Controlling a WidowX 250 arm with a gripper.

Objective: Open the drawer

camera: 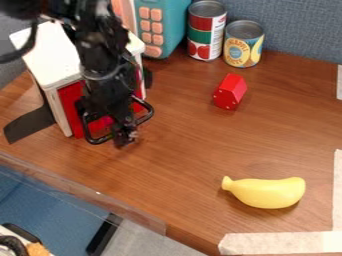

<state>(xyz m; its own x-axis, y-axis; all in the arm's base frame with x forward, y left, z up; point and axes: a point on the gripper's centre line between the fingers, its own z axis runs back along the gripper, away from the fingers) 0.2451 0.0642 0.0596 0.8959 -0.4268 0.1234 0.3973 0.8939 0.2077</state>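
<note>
The black gripper (124,139) hangs at the left of the work surface, low over the wood, directly in front of a small white cabinet (52,56). Red drawer fronts (71,109) face the camera on that cabinet, and the arm and gripper cover much of them. A bit of red shows on both sides of the gripper's body. Whether the gripper touches a drawer or its handle, and whether a drawer stands out from the cabinet, I cannot tell.
Behind the cabinet stands a teal toy (168,22) with pink buttons, beside a striped can (206,31) and a yellow-labelled can (243,45). A red block (230,91) lies centre-right, a yellow banana (268,192) lower right. The table's front edge (127,210) slants across the lower left.
</note>
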